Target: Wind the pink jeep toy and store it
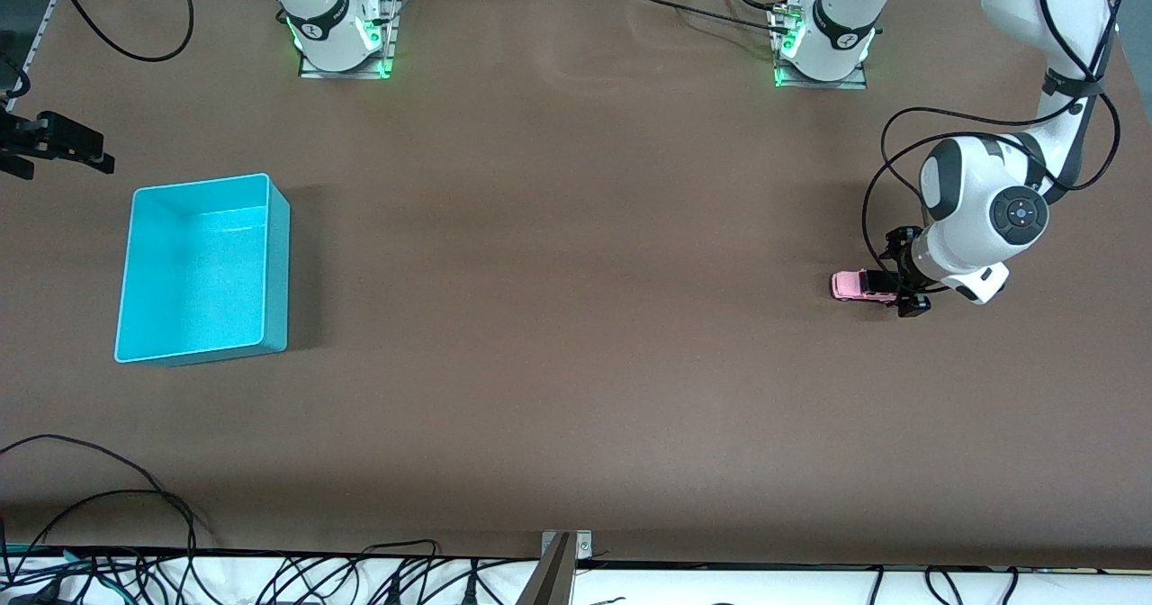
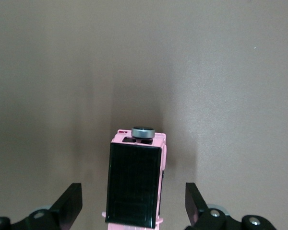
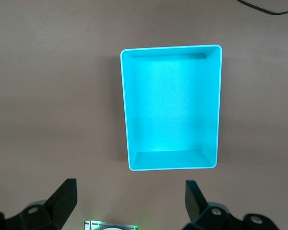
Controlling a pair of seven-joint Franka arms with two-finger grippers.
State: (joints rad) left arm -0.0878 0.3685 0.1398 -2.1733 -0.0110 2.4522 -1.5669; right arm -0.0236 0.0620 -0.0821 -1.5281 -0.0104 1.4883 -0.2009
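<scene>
**Left gripper down around the pink jeep, jaws spread**

While I watched from my remote station, the left arm reached out from its base and bent down sharply at the left arm's end of the brown table (image 1: 576, 389). Its white wrist was folded low, so that the left gripper (image 1: 905, 276) sat a little above the table surface, at the rear of the pink jeep toy (image 1: 861, 285).

Seen from the left wrist camera, the pink jeep toy (image 2: 134, 191) stood on its wheels between the two black fingers (image 2: 67, 206), its black roof facing the lens and a small round grey wheel showing at its end away from the camera. The jaws were spread wide, with a clear strip of table on each side of the toy; neither finger touched it.

At the right arm's end of the table, I saw the right arm waiting, held high. Its right gripper (image 1: 54, 146) showed at the edge of the front view, above the table beside the turquoise box (image 1: 205, 267). Through the right wrist camera, I looked straight down on the turquoise box (image 3: 172, 108), which sat upright with its opening upward. The right gripper's jaws (image 3: 129, 208) were spread apart too, holding nothing.

The jeep and the box lay well apart, at either end of the table.
</scene>
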